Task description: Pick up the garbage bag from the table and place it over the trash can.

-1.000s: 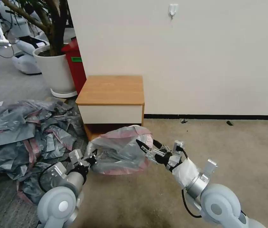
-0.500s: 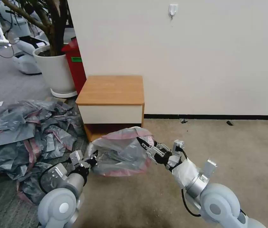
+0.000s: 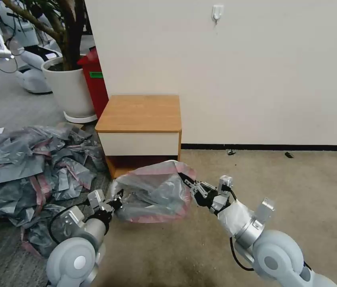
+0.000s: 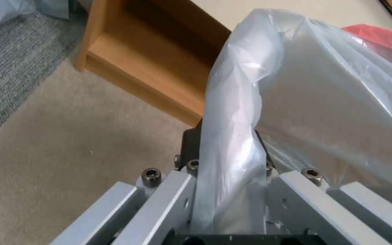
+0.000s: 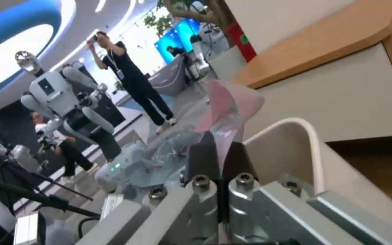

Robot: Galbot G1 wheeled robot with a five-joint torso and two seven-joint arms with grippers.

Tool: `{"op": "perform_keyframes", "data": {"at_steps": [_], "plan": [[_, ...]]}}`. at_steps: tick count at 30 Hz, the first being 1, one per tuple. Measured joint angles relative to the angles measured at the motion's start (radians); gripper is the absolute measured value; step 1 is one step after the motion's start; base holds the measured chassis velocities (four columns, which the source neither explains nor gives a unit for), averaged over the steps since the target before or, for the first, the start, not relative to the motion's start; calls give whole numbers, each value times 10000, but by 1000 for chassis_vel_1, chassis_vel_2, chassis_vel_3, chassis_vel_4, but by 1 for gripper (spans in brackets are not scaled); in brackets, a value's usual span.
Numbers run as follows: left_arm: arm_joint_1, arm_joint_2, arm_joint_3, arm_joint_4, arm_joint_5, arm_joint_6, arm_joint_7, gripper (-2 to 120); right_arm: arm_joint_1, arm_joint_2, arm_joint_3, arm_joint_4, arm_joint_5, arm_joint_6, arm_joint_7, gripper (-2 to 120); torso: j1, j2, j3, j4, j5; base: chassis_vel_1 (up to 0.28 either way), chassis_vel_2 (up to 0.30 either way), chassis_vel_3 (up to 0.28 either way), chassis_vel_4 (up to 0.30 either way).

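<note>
The garbage bag (image 3: 152,193) is held off the floor just in front of the table (image 3: 140,113), stretched between the two grippers so that its mouth can be kept spread. The left gripper (image 3: 117,199) is closed on a gathered fold of the grey plastic at the bag's left side; in the left wrist view the film (image 4: 232,143) is seen pinched between its fingers and running up out of them. The right gripper (image 3: 190,185) is closed on the pink-red band at the bag's right edge, and in the right wrist view the dark fingertips (image 5: 202,156) are pressed together with the pink rim (image 5: 230,102) standing up from between them. Opposite sides are gripped, presumably so that the opening can be pulled wide enough to slip over a rim.

The trash can (image 5: 296,143) is seen in the right wrist view as a beige rolled rim just beside the right gripper; in the head view it appears to be hidden behind the bag. Whether the bag's edge is already around that rim cannot be told.

A heap of other grey bags (image 3: 28,159) lies on the floor to the left, apart from the held one.
</note>
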Motion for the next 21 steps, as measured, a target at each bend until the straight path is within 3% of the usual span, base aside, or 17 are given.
{"op": "perform_keyframes", "data": {"at_steps": [9,21], "plan": [[365,175,54,-109,453,7,1238,4,353,-314,389,-513,-190,134,-156,0,0,0,0,0,0,0,0,0,0],[313,170,-132,-184,26,-418,1621,4,95,-649,961,-1114,-519,271,-430,0,0,0,0,0,0,0,0,0,0]]}}
